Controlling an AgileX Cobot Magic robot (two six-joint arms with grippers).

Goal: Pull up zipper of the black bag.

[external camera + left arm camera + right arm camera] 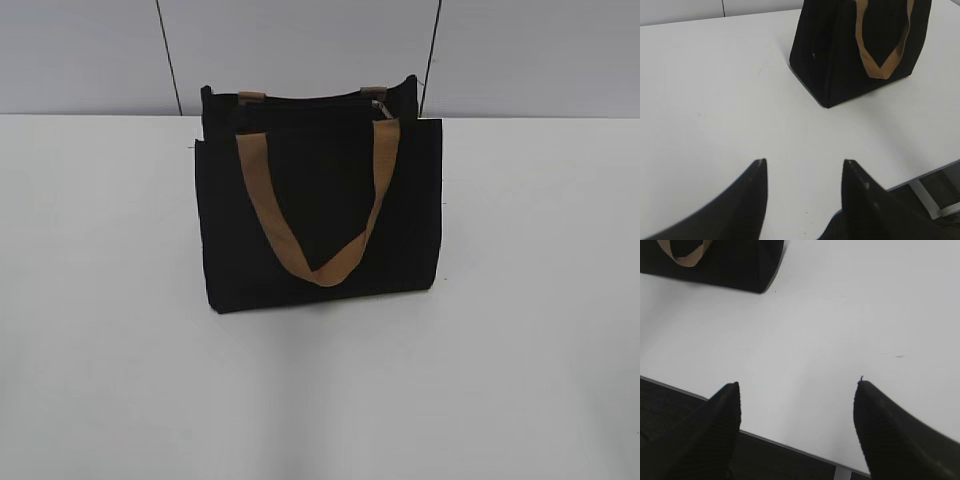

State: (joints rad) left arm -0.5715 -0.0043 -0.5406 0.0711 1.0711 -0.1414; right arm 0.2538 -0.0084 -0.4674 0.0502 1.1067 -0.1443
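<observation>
The black bag (320,200) stands upright in the middle of the white table, with a tan strap handle (320,210) hanging down its front. A small silvery zipper pull (378,104) shows at the top right of its opening. The bag also shows at the top right of the left wrist view (840,50) and at the top left of the right wrist view (730,265). My left gripper (804,162) is open and empty above the table, well short of the bag. My right gripper (797,385) is open and empty over the table's front edge. Neither arm shows in the exterior view.
The white table (100,300) spreads around the bag on all sides. A grey panelled wall (300,50) stands behind it. The table's front edge shows in the right wrist view (790,445) and at the lower right of the left wrist view (925,175).
</observation>
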